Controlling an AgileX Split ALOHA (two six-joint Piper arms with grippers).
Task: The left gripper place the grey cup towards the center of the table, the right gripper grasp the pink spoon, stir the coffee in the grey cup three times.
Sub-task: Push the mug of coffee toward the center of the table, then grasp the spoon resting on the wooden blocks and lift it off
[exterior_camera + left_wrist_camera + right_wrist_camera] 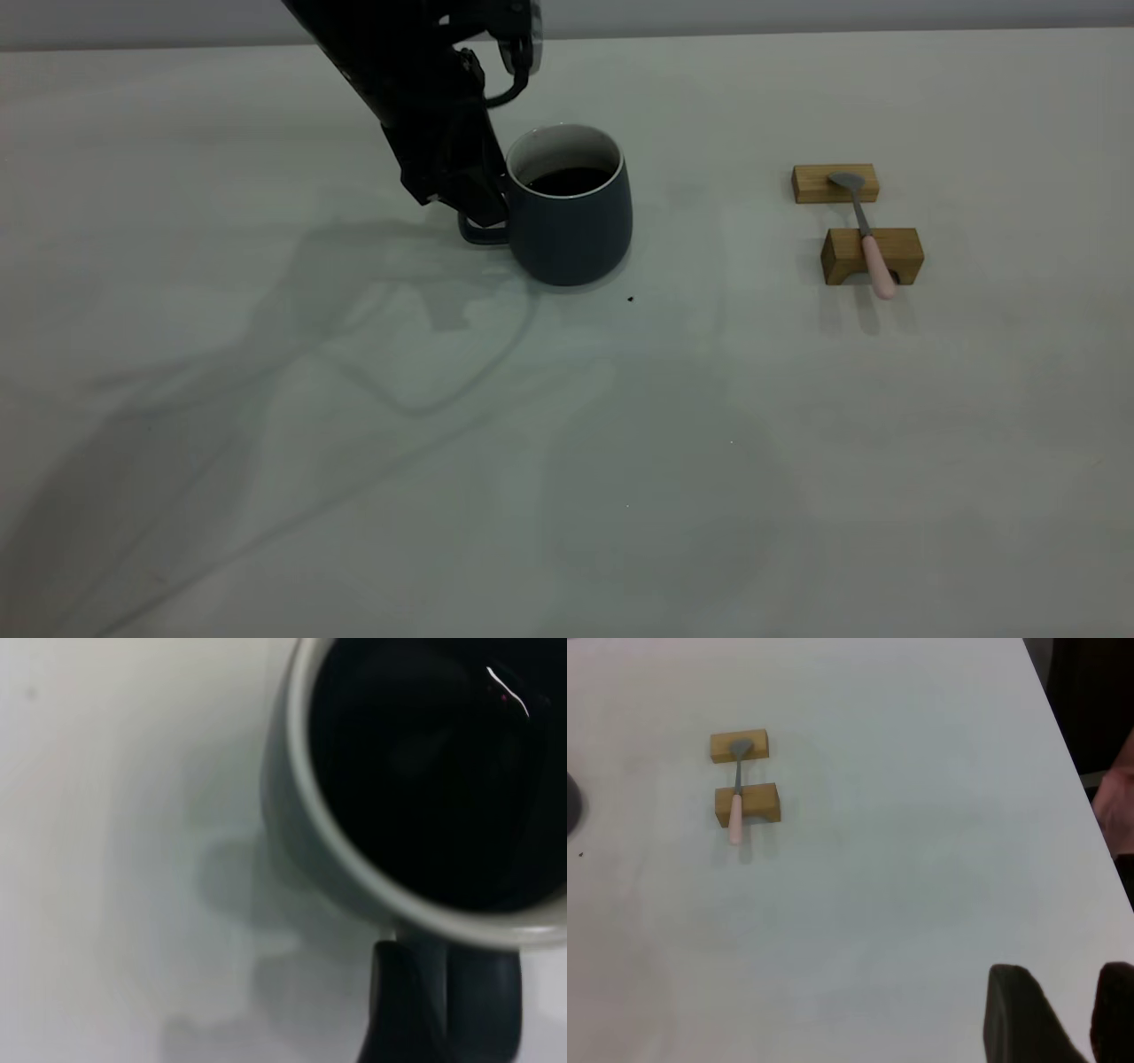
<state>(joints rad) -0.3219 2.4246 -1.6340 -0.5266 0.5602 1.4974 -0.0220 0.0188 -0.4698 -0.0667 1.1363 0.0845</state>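
The grey cup (574, 221) stands upright on the table (567, 443), left of centre, with dark coffee (570, 181) inside. My left gripper (483, 215) reaches down from the upper left and is open at the cup's looped handle (485, 1005); one dark finger (394, 1014) lies against it. Coffee (425, 771) fills the upper right of the left wrist view. The pink spoon (873, 248) lies across two tan wooden blocks at the right, bowl on the far block. My right gripper (1067, 1014) hovers open and empty, well away from the spoon (736, 815), and is outside the exterior view.
The far wooden block (835, 183) and the near notched block (872, 255) carry the spoon. A tiny dark speck (630, 299) lies by the cup. The table's right edge (1072, 753) runs close to the right gripper, with a person's hand (1118, 793) beyond it.
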